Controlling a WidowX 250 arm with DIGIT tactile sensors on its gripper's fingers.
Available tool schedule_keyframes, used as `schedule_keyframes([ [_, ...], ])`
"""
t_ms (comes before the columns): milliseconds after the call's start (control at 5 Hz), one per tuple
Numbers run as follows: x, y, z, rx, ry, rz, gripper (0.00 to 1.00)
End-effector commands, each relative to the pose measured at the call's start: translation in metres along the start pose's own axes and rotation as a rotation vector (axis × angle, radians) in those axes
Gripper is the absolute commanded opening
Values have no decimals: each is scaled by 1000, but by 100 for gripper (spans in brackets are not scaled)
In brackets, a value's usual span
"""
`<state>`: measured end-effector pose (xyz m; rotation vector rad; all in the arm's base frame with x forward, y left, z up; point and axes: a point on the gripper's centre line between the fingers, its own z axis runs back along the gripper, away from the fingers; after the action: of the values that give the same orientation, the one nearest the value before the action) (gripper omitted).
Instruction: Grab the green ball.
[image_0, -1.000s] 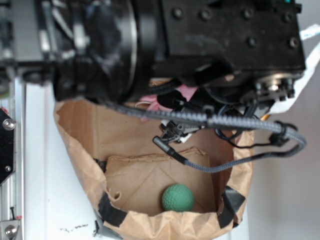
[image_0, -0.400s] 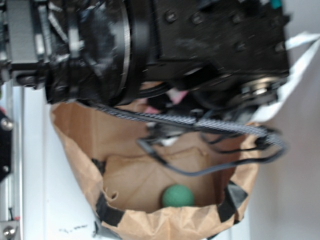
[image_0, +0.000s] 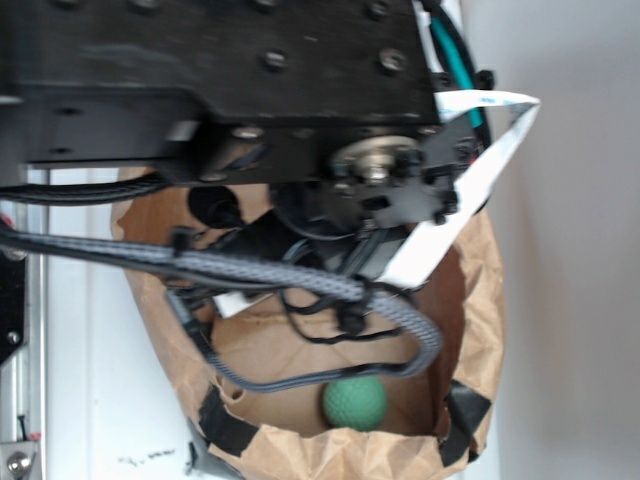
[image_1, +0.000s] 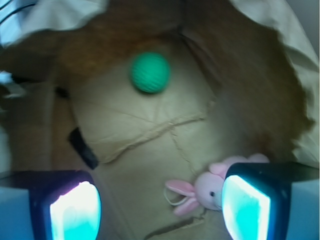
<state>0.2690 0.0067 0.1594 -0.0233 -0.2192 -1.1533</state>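
Wrist view shows your gripper spread wide and empty above the paper bag, the green ball ungrabbed at upper centre, well apart from both fingers; the approach and grasp remain.

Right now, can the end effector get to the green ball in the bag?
Probably yes. The end effector is open over the bag, and the green ball lies uncovered ahead. The pink bunny sits apart, near one finger.
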Motion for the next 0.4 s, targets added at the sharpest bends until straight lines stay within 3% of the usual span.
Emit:
schedule_keyframes([
  [0,7,18,-10,101,58,-58,100],
  [200,7,29,-20,98,81,-53,100],
])
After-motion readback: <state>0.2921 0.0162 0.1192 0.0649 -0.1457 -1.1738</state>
